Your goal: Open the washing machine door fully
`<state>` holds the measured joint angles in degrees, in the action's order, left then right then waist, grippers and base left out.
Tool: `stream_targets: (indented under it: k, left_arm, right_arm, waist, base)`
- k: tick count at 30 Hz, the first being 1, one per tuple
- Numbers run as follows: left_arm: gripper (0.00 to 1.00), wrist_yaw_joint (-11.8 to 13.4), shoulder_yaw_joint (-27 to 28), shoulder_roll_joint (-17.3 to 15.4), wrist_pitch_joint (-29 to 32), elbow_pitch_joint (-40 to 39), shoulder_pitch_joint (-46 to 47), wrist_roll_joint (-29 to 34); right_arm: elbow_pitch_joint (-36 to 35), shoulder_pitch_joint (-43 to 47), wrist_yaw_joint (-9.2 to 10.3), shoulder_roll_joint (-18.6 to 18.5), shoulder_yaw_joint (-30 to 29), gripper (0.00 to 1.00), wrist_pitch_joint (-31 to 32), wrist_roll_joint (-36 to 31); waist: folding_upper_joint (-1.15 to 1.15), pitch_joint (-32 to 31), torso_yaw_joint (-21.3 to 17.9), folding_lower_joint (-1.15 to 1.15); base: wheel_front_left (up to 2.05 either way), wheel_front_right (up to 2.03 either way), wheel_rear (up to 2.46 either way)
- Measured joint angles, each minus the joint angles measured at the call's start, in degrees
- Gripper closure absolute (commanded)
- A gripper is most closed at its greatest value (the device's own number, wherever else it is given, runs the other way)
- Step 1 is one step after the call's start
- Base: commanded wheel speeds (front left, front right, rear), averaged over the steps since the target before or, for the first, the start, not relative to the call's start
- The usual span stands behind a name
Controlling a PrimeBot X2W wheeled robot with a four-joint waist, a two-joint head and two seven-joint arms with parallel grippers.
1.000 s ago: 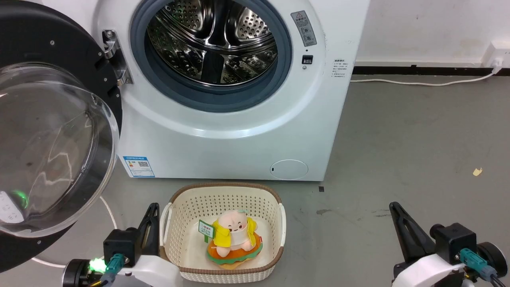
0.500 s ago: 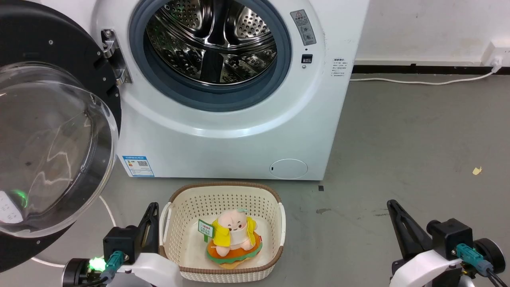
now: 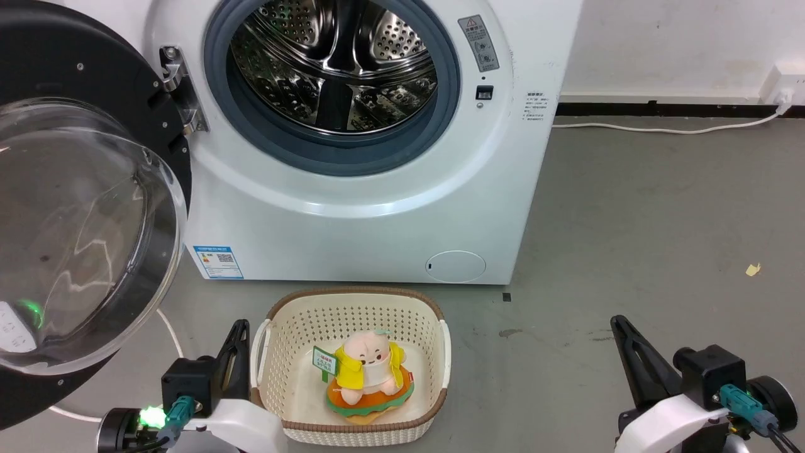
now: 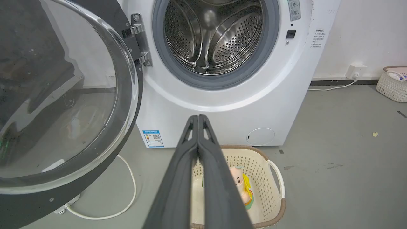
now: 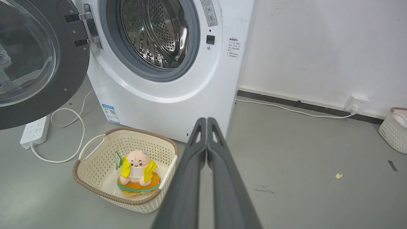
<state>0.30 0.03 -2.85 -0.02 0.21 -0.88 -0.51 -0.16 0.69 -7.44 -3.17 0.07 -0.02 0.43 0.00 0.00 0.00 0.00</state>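
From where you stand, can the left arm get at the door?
Probably yes. The door hangs open just ahead and left of the shut left gripper, with nothing standing between them; the basket sits to that gripper's right, out of the path.

Warning triangle (image 3: pixel 472 25) atop grey label (image 3: pixel 480 45) on the washing machine (image 3: pixel 352 226), wording illegible

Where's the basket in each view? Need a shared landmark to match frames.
Head: basket bottom centre, before the washer.
Left wrist: basket lower right of centre, partly behind the left claw.
Right wrist: basket lower left.
Landmark: blue sticker on the washer, up-left of the basket in every view.
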Motion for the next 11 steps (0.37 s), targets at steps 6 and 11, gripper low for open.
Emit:
stream_targets:
  k: [6,11]
  left_arm:
    - [1.0,-0.05,-0.01,0.0,0.0,0.0,0.0,0.0]
    - [1.0,-0.05,0.0,0.0,0.0,0.0,0.0,0.0]
  right_arm:
    - [0.01,0.0,0.0,0.0,-0.01,1.0,0.0,0.0]
    - [0.01,0.0,0.0,0.0,-0.01,1.0,0.0,0.0]
  waist:
    - [0.0,0.0,0.0,0.0]
    - [0.0,0.0,0.0,0.0]
  base:
    - [0.0,0.0,0.0]
    - [0.0,0.0,0.0]
